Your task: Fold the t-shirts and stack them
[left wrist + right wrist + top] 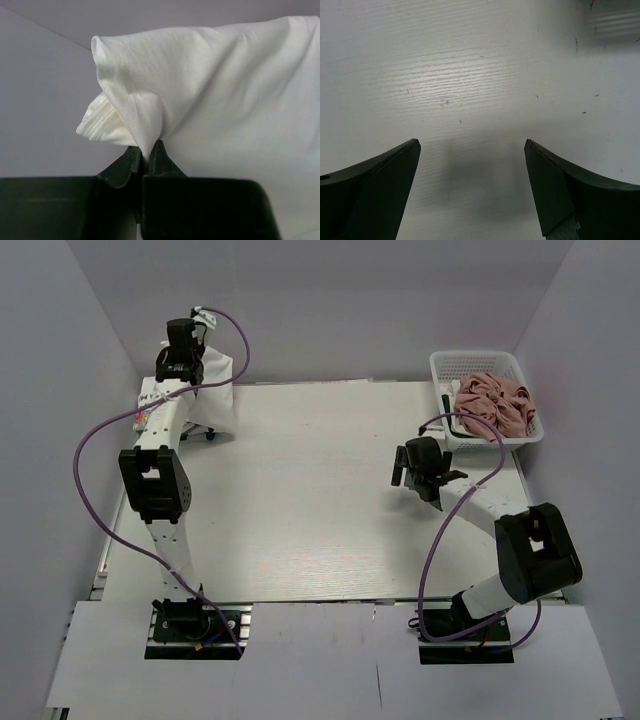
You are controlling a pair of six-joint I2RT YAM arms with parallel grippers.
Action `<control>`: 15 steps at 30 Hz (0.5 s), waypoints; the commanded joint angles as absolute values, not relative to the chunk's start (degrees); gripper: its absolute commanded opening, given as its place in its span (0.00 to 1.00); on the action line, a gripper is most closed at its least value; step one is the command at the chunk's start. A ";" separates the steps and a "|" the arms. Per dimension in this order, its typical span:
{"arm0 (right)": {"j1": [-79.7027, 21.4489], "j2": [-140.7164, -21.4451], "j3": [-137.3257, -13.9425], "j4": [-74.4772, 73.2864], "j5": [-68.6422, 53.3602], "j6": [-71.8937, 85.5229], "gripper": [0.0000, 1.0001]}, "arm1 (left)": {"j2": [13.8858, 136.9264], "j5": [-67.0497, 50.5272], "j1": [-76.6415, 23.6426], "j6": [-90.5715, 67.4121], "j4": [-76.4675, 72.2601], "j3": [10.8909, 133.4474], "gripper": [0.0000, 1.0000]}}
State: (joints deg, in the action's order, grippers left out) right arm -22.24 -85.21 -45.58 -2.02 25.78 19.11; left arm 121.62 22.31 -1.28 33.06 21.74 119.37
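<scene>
Top external view first: my left pincer [183,360] is up at the far-left corner of the counter [320,500], with a white t-shirt [216,388] bunched and hanging beside it, its lower part down by the far edge. At the far-right corner sits the white mesh basket [478,361], and a dusty pink t-shirt [495,405] lies crumpled inside it. My right pincer [408,473] hovers over bare counter near the right edge, just short of the basket, with nothing in it. I see a folded white shirt with a coloured print at the far-left corner, partly hidden by my left arm, so I judge we're well into the job.

Left wrist view now: the left pincer [146,150] has its jaws pinched tight on a fold of the white t-shirt [225,90], right by a ribbed edge that pokes out to the left. Collar or sleeve cuff, I can't tell. The cloth rises wrinkled and fills the right of the picture. It's lifted, not spread flat.

Right wrist view: the right pincer [472,145] stands wide open, fingertips well apart. Only wood-grain counter shows beneath, no cloth.

My read: one shirt is folded, one is in hand but not yet stacked, and one waits in the basket. What's left is to lay the white one in hand on the folded one, then fetch the pink one, fold it and place it on top.
</scene>
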 commanded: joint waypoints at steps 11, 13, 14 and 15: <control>-22.41 -79.02 -45.80 -0.88 22.51 18.64 0.90 | 125.60 17.75 5.80 34.28 8.01 119.17 0.00; -22.41 -78.84 -45.97 -0.79 21.71 18.54 0.90 | 127.00 17.05 6.33 34.89 7.39 119.71 0.00; -22.41 -78.75 -46.14 -0.88 21.54 18.20 0.90 | 127.78 16.35 6.94 34.89 7.38 120.23 0.00; -22.50 -78.75 -46.58 -1.14 21.01 18.11 0.90 | 127.79 15.74 6.94 35.59 6.77 120.23 0.00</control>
State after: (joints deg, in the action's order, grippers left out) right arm -22.26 -80.53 -45.56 -2.85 22.39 18.98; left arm 128.68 18.09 6.20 34.11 11.09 117.89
